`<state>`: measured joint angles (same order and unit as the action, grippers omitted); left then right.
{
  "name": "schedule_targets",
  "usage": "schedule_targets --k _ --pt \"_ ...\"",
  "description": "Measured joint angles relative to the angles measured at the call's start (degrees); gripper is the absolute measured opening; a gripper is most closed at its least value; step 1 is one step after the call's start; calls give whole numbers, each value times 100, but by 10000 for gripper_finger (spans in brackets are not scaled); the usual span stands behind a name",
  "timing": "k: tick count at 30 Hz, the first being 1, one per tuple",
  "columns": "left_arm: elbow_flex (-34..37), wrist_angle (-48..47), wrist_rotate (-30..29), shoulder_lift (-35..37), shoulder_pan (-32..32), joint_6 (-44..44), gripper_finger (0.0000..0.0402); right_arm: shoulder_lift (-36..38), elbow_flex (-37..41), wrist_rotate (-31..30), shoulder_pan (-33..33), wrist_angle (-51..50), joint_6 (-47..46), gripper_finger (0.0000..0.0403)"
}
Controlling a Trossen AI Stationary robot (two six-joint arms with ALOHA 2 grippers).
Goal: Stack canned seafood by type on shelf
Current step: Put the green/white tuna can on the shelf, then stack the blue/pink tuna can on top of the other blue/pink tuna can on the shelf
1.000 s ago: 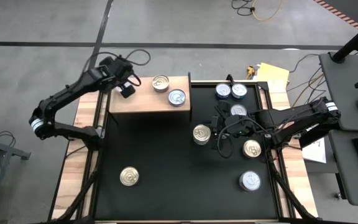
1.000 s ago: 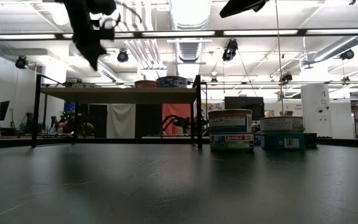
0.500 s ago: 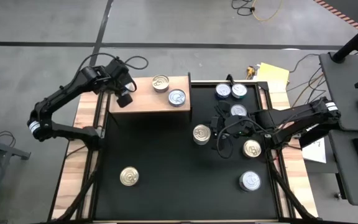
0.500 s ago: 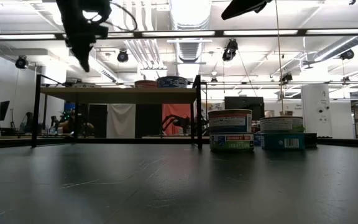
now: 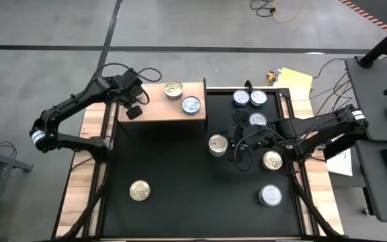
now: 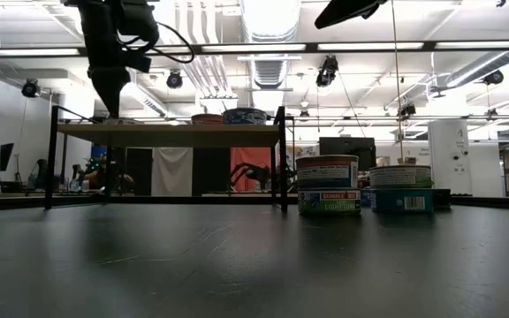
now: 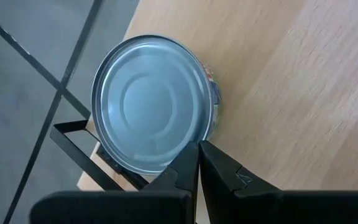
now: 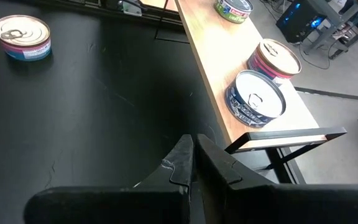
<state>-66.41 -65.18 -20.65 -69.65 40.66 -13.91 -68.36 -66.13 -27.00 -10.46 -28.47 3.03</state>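
My left gripper (image 7: 197, 146) is clenched on nothing, its tips pressed together just beside a short round metal tin with a plain silver top (image 7: 151, 102). That tin sits at the left end of the light-brown rectangular wooden shelf (image 5: 160, 113), close to the corner, where the black frame shows past the edge.

Further along the same shelf stand a gold-topped tin (image 5: 173, 89) and a silver-topped tin with a blue-white label (image 5: 191, 104), near each other but not stacked.

My right gripper (image 8: 191, 142) is also clamped shut and empty, hovering over the large black worktop (image 5: 180, 168). Loose tins lie around it there, among them a gold-topped one (image 5: 218, 144) just beside it.

As I judge it, sorting has barely begun. To do the next pick well I should lift straight up before swinging away, since a sideways brush could push the corner tin off the edge. Then I should spread my fingers wide before descending, centre over the chosen tin, and set like on like squarely, rim on rim.
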Motion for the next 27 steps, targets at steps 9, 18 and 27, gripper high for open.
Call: schedule_targets --k 9,18,27 --pt "0 54 -55 -2 4 -57 0 0 2 0 0 0 -1 9" --pt "-2 50 -477 -4 9 -5 0 0 2 0 0 0 -2 9" --pt "-240 72 -460 107 -115 1103 0 0 154 2 -2 -7 -388 9"
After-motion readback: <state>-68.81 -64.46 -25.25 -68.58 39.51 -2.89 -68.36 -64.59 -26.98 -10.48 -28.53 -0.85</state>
